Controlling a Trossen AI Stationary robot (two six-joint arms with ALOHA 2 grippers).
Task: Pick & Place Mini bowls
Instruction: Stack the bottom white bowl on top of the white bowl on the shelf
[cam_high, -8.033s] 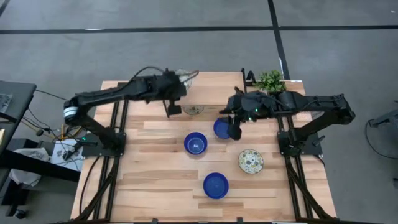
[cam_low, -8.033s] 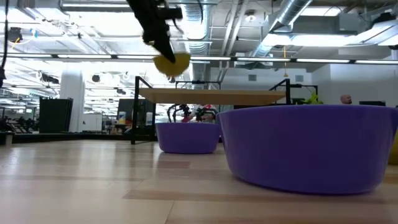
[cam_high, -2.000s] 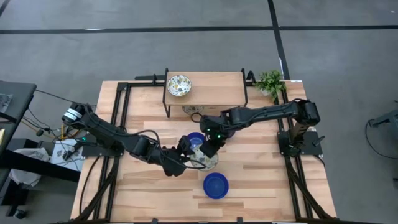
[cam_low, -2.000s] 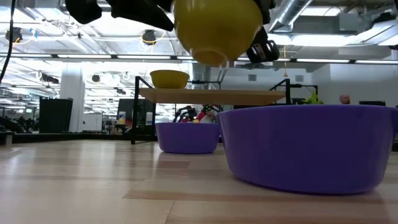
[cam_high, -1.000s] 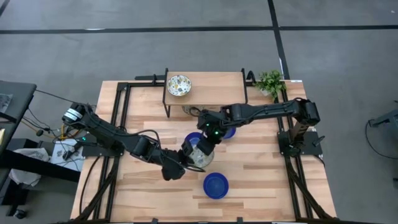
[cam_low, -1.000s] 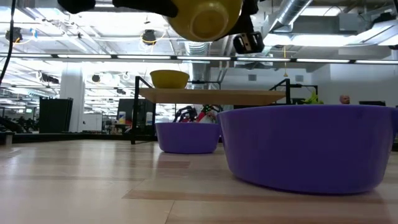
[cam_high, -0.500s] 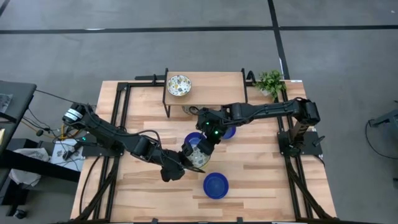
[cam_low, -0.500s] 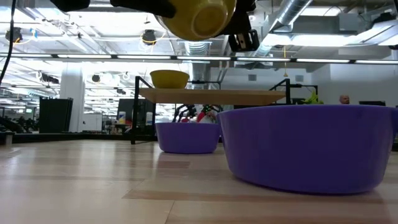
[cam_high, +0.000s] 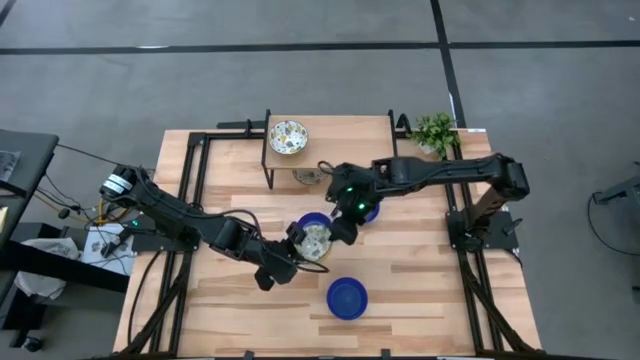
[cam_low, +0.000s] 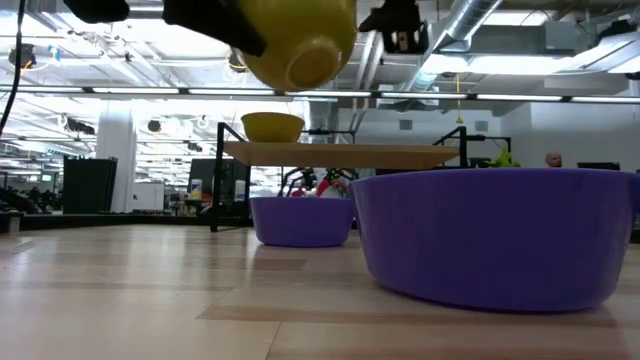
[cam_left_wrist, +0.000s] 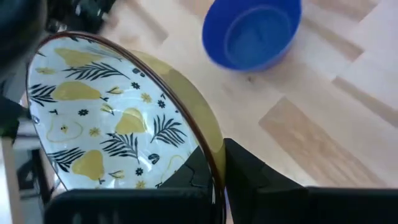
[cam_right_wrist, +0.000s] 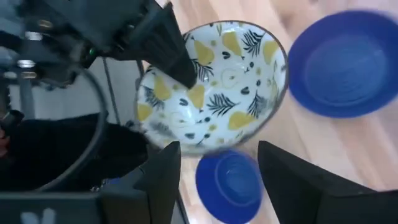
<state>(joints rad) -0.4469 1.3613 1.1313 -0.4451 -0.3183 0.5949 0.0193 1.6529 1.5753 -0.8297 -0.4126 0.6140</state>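
Gripping patterned bowl (cam_left_wrist: 118, 118) rim between left gripper (cam_left_wrist: 219, 167) fingers, right gripper (cam_right_wrist: 217, 163) nearby

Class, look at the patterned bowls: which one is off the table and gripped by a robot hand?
The pear-patterned bowl at the table's middle, gripped by its rim in the left hand; the other patterned bowl sits on the shelf.

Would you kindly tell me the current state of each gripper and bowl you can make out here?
left gripper: shut on the held patterned bowl's rim.
held patterned bowl: lifted clear of the table, tilted.
right gripper: open, next to the held bowl, holding nothing.
shelf bowl: upright on top of the shelf.
front blue bowl: upright on the table, empty.
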